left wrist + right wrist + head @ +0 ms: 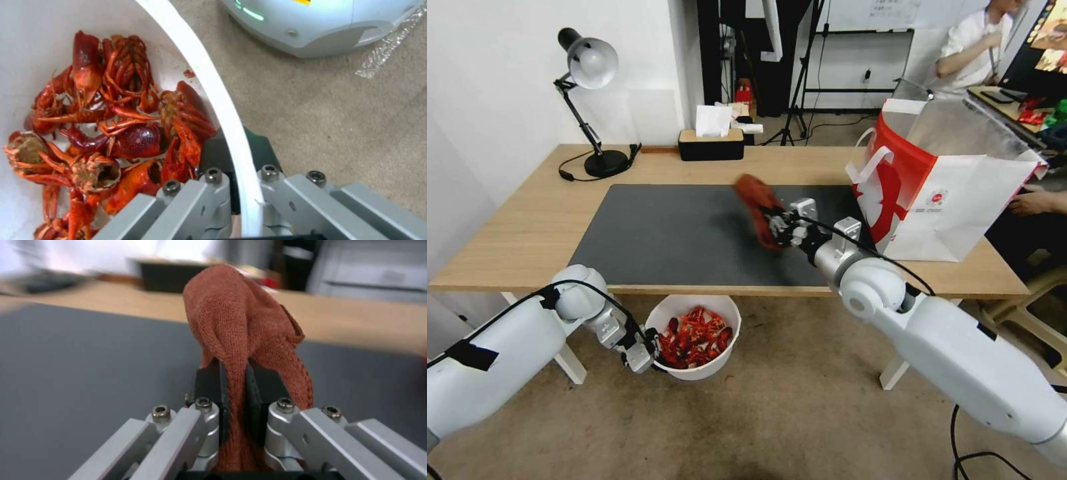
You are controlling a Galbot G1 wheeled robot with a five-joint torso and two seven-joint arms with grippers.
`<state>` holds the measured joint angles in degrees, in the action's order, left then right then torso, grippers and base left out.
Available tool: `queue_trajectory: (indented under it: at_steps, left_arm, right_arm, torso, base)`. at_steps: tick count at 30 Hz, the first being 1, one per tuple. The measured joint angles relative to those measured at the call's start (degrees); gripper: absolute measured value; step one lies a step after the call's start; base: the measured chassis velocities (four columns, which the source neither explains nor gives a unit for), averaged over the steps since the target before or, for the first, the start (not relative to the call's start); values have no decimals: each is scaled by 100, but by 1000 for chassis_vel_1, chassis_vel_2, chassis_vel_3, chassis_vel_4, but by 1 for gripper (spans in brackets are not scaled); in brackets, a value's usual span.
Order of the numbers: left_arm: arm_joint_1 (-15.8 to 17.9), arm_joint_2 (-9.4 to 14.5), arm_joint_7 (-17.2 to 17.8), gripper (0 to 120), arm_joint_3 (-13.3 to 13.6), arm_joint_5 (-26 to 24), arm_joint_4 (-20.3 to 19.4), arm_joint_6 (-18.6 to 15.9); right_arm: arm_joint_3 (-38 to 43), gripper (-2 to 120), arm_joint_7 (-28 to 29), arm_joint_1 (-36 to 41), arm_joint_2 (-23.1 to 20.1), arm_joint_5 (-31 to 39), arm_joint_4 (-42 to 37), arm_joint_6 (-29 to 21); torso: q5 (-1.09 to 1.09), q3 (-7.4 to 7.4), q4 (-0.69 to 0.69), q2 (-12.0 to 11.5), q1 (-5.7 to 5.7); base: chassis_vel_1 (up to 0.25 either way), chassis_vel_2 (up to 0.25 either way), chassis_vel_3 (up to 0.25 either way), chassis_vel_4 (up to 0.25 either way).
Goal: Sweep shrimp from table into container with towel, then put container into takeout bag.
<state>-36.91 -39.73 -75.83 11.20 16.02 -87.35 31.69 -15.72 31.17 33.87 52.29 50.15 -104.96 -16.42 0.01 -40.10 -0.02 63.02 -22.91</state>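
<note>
1. Wooden table carries a grey mat; the takeout bag stands at the right.
2. Left gripper clamps the rim of the container of shrimp, at lower centre.
3. Right gripper pinches the towel above the mat.

I see bright red-orange shrimp in my white container. The towel is rust-red. The surface is light wood with a dark grey mat; the takeout bag is red-and-white, silver-lined.
</note>
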Motion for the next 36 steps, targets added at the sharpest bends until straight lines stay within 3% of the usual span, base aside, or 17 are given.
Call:
queue_trajectory:
  at_steps: [2,7,10,18,22,23,26,27,28,30,34,36]
  left_arm:
    - [-51,-3,-8,0,-17,71,-15,-13]
    - [-100,-27,-10,0,-32,89,-33,-41]
    - [-119,-36,-15,0,-31,116,-26,-48]
    - [-49,-31,-18,0,-12,110,39,-24]
    - [-65,-30,-16,0,-12,108,44,-7]
    - [-94,-30,-16,0,-23,108,44,6]
    - [-130,-31,-12,0,-65,128,36,15]
    - [-195,-42,-8,0,-130,196,10,29]
    - [-195,-42,-8,0,-130,196,10,29]
    - [-314,-45,2,0,-205,254,-13,48]
    - [-438,-29,15,0,-274,279,-43,75]
    - [-550,8,65,0,-370,286,-57,113]
  right_arm:
    - [-74,7,488,-80,148,90,132,-224]
    - [-119,16,709,-149,241,280,177,-331]
    - [-158,35,904,-210,287,413,185,-414]
    - [-165,61,1072,-182,242,417,143,-505]
    - [-125,74,890,-93,214,397,71,-384]
    - [-55,82,534,44,196,378,3,38]
    - [76,90,171,258,169,286,-98,490]
    - [248,95,-193,576,141,48,-231,924]
    - [248,95,-193,576,141,48,-231,924]
    - [708,99,-664,1313,113,-789,-517,1493]
    - [1248,100,-855,2188,164,-1536,-844,1889]
    - [1797,100,-1077,3178,254,-2145,-1103,2373]
  torso:
    - [0,0,4,0,-1]
    - [0,0,3,0,-1]
    - [-1,0,2,0,-1]
    - [-1,0,1,0,-1]
    - [0,0,1,0,0]
    - [-1,0,2,0,-1]
    - [-1,0,4,0,-1]
    - [-1,0,4,0,-1]
    - [-1,0,4,0,-1]
    - [0,0,1,0,-1]
    - [0,1,-1,0,-1]
    - [0,1,2,1,0]
  base:
    - [0,0,0,0]
    - [0,0,0,0]
    - [0,0,0,0]
    - [0,0,0,0]
    - [0,0,0,0]
    - [0,0,0,0]
    - [0,0,0,0]
    - [0,0,0,0]
    - [0,0,0,0]
    - [0,0,0,0]
    - [0,0,0,0]
    - [0,0,0,0]
